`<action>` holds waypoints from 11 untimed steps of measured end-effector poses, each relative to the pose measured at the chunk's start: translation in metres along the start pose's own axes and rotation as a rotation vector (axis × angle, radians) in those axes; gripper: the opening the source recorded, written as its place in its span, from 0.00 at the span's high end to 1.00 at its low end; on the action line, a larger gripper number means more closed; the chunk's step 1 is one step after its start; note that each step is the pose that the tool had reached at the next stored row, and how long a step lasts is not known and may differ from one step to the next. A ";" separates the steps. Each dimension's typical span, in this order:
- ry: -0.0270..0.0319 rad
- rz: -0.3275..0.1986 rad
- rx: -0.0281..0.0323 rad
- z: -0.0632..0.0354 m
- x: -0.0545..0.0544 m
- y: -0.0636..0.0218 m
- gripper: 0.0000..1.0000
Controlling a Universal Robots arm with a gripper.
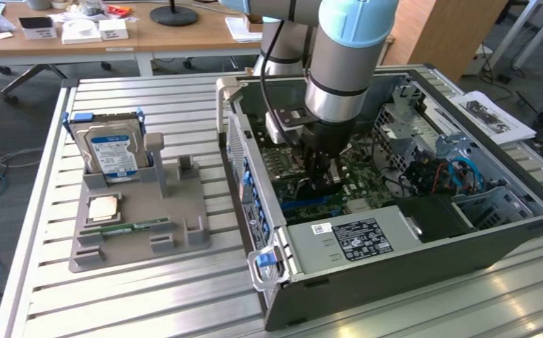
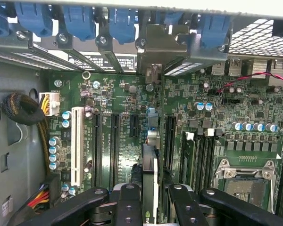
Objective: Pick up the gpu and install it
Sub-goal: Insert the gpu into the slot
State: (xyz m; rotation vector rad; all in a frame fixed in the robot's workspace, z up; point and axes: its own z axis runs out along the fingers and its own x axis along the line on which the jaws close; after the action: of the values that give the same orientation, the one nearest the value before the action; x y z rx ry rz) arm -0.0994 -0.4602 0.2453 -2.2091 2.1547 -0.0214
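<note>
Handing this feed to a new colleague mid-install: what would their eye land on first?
The arm reaching into the open computer case, its gripper down over the green motherboard. In the wrist view, the gpu stands edge-on between the black fingers, over the slots. On the exterior view's left, a hard drive stands in a grey holder.

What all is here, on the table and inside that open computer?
computer case: one, dark grey, open, on the table, exterior view's right
motherboard: one, green, inside the case
gpu: one, dark, standing edge-on on the motherboard
holder: one, grey, exterior view's left
hard drive: one, silver with blue-white label, upright in the holder
square chip: one, silvery, flat on the holder
memory stick: one, green, lying on the holder
table: one, silvery, slatted
robot arm: one, light blue and silver, reaching into the case
gripper: one, black, opening around the gpu
</note>
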 end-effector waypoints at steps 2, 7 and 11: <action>0.0000 0.001 0.0000 0.0003 0.000 0.0000 0.73; 0.0004 0.005 0.0001 0.0006 0.000 -0.0004 0.73; 0.0005 0.009 0.0002 0.0011 0.000 -0.0004 0.73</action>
State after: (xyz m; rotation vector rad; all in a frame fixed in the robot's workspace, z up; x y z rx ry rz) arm -0.0990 -0.4602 0.2442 -2.1997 2.1645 -0.0218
